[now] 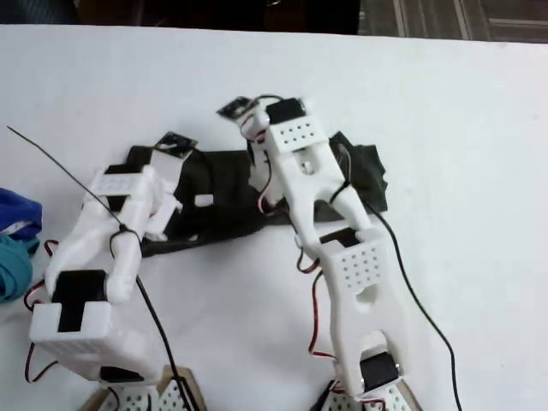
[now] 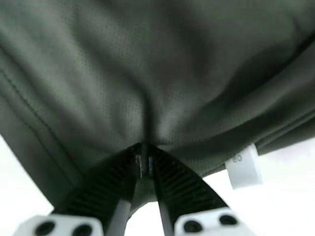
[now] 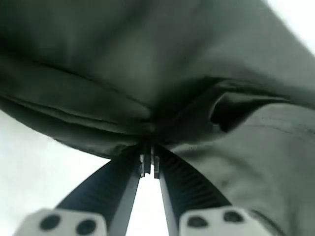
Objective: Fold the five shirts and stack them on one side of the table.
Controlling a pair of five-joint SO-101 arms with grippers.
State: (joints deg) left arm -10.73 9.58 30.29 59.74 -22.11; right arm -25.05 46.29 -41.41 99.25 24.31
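white counter (image 1: 462, 128) is spread under both arms. dark green shirt (image 1: 223, 184) is laid crumpled near the counter's middle. blue shirt (image 1: 17, 214) and teal shirt (image 1: 10, 265) are bunched at the counter's left edge, well apart from it. left claw (image 2: 144, 162) is pressed together, with the dark green shirt pinched at its edge. right claw (image 3: 147, 164) is likewise closed on gathered fabric. small white tag (image 2: 242, 167) is seen on the hem near the left claw.
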